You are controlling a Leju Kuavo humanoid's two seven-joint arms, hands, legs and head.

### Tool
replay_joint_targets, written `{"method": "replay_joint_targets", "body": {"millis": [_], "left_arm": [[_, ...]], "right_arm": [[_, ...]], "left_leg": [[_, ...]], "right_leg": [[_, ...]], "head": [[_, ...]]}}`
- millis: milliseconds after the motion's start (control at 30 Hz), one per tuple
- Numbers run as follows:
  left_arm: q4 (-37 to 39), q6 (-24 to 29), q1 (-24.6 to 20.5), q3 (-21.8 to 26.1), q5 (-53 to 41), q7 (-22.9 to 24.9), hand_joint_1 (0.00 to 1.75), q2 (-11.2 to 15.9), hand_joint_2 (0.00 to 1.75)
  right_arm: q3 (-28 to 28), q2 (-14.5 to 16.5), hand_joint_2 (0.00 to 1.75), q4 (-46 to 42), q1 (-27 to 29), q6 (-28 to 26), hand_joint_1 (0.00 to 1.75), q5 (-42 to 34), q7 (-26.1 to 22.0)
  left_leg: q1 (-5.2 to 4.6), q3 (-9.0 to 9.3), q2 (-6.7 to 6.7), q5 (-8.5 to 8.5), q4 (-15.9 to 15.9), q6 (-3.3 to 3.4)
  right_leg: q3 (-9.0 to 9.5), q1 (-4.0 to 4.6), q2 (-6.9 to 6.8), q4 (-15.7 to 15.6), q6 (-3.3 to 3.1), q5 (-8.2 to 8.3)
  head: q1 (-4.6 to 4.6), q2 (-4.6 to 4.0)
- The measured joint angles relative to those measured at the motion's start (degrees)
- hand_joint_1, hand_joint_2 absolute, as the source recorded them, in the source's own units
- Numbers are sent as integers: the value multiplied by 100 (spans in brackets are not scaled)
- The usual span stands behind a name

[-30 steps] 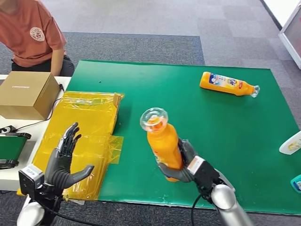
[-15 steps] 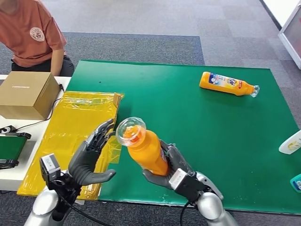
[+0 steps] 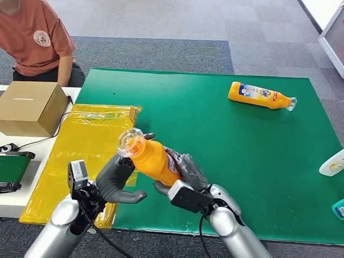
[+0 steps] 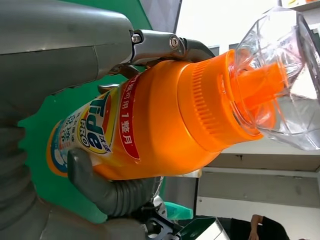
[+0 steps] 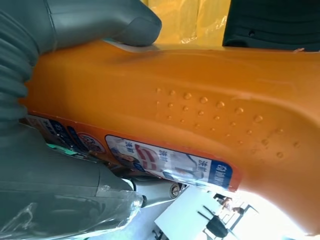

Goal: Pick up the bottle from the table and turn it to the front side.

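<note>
Bottle: orange bottle [image 3: 153, 159] held off the green mat [image 3: 227, 161], lying nearly level, its clear cap [image 3: 129, 143] pointing toward the robot's left, over the mat's near left part beside the yellow sheet [image 3: 87, 156].
Right hand: the right hand [image 3: 186, 177] grips the bottle's lower body — thumb on one side, fingers wrapped round the other; in the right wrist view the thumb [image 5: 113, 20] presses on the plain orange side with raised dots, and a strip of label runs along the edge by the palm.
Left hand: the left hand [image 3: 117, 180] sits under and beside the bottle's neck end, fingers curled. The head view leaves it unclear whether it touches the bottle, so I cannot tell if it is closed on it or merely cupped near it.
Left wrist view: shows the bottle [image 4: 151, 120] with its front label, ribbed orange collar and clear cap [image 4: 283, 80]; grey fingers [image 4: 113, 192] of the right hand clasp the labelled part.
Second bottle: another orange bottle [image 3: 259, 95] lies flat on the far right of the mat, label up, cap to the right — well apart from both hands.
Surroundings: a cardboard box [image 3: 30, 107] stands on the white table to the left; a person [image 3: 34, 37] in an orange shirt sits behind it.
Right edge: a white item [image 3: 333, 164] and a teal one [image 3: 338, 208], cut off by the frame.
</note>
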Motion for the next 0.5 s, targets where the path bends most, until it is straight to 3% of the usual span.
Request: {"method": "replay_joint_targets", "body": {"millis": [33, 500], "left_arm": [[41, 28, -36, -19, -30, 15, 175, 21, 175], [247, 318, -212, -60, -252, 115, 175, 161, 175]], "right_arm": [[11, 1, 175, 25, -22, -1, 175, 5, 27], [111, -3, 175, 59, -10, -55, 175, 77, 211]], "left_leg": [[0, -1, 0, 0, 0, 0], [-1, -10, 0, 0, 0, 1]], "right_leg": [[0, 0, 0, 0, 0, 0], [-7, 0, 0, 0, 0, 0]], "head": [[1, -1], [0, 0]]}}
